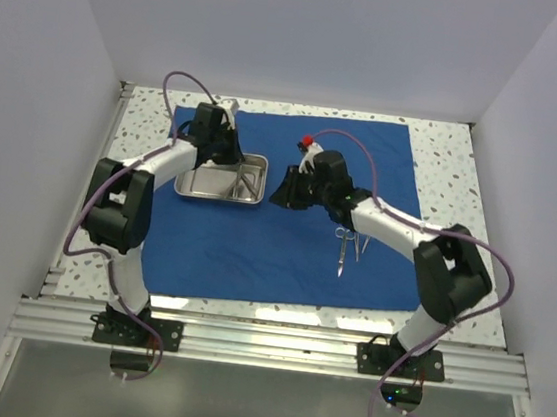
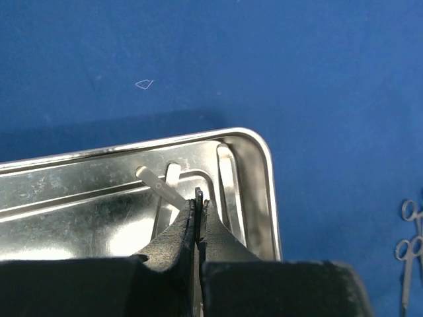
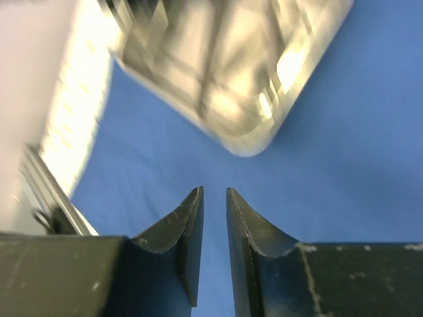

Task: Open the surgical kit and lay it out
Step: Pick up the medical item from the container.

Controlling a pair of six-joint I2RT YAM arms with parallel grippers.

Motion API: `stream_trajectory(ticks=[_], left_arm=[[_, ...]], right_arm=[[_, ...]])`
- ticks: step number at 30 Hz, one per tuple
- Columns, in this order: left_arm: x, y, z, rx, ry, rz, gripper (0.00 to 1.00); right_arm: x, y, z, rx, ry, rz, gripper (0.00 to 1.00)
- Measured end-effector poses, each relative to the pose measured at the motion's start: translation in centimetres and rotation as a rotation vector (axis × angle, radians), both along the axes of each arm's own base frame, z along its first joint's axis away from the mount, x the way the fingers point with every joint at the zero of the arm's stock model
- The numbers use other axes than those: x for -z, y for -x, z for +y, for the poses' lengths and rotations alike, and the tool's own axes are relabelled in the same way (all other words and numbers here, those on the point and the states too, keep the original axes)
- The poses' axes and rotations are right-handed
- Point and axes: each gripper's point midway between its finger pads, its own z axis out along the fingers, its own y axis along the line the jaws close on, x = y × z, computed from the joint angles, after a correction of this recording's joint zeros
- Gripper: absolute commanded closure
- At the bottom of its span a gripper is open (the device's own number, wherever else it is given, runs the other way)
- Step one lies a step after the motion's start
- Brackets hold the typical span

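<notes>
The blue cloth (image 1: 253, 256) is spread flat on the counter (image 1: 446, 147) and the steel tray (image 2: 268, 172) is set on it, so the unwrapping is judged as done. The left end effector (image 2: 199, 203) is raised above the tray near one rounded corner and is clamped on a slim silver instrument (image 2: 158, 185), which is pinched at one end, probably so that it can be lifted out. Two ring-handled scissors (image 1: 340, 251) are laid side by side on the cloth, well to the right of the tray. The right end effector (image 3: 214, 193) is held just right of the tray, its fingers nearly together with a narrow gap, and nothing is gripped.
</notes>
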Motion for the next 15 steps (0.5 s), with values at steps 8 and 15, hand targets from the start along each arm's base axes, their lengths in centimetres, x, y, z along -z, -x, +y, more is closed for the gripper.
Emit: stream_trajectory(ticks=[8,15], left_arm=[[-2.3,0.2,-0.7,0.074,0.150,-0.042,1.00],[-3.3,0.3,-1.0,0.113,0.244,-0.060,1.00]], right_arm=[[-6.7,-6.4,6.6,-0.037,-0.205,-0.137,0.69],[-3.4,-7.1,8.7,-0.062,-0.221,-0.065,0.64]])
